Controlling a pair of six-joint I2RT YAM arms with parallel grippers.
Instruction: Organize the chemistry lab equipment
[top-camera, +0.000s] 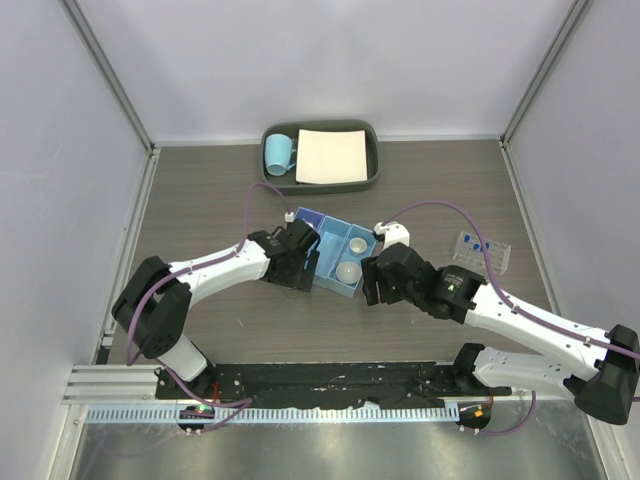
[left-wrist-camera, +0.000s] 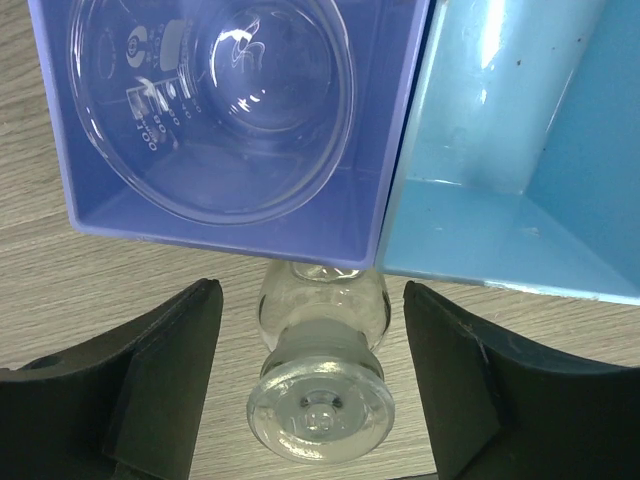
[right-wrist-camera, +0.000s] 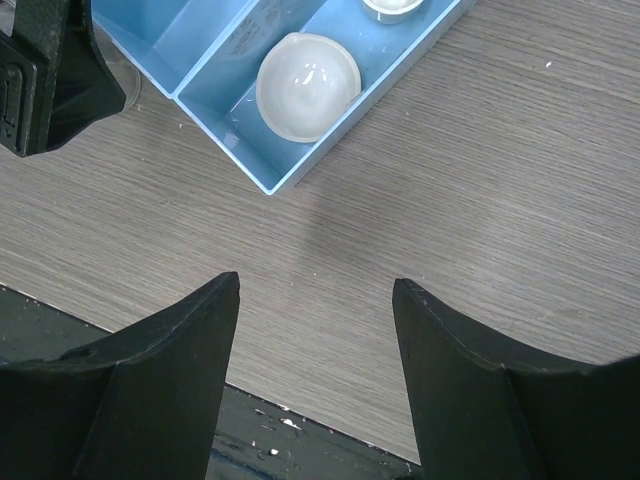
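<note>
The left wall panel (top-camera: 55, 150) is showing pale lavender and plain, and a metal frame post (top-camera: 110, 75) is running down to the corner of the grey-brown wood-grain counter (top-camera: 200, 200). The left end effector (left-wrist-camera: 312, 385) is sitting at the left side of the blue three-compartment box (top-camera: 330, 248), its fingers (left-wrist-camera: 165, 380) spread on either side of the neck of the small clear bottle (left-wrist-camera: 320, 405) with a narrow gap on each side. The bottle's wide body is showing just outside the darker blue compartment and its mouth is pointing back between the fingers; whether it is resting on the box wall cannot be told. Behind, at the far edge, a dark grey tray (top-camera: 372, 180) is holding a light-blue mug (top-camera: 279, 154) and a white sheet (top-camera: 332, 156). Two small white round dishes (top-camera: 358, 244) (top-camera: 346, 271) are lying in the box's right compartment. The right end effector (right-wrist-camera: 315, 290) is hovering spread and empty over bare counter just beside the box's near corner. Further right, well apart, the clear plastic tube rack (top-camera: 485, 252) is carrying blue-capped tubes (top-camera: 470, 240), their number unclear. The right wall panel (top-camera: 590, 120) is matching the left.
</note>
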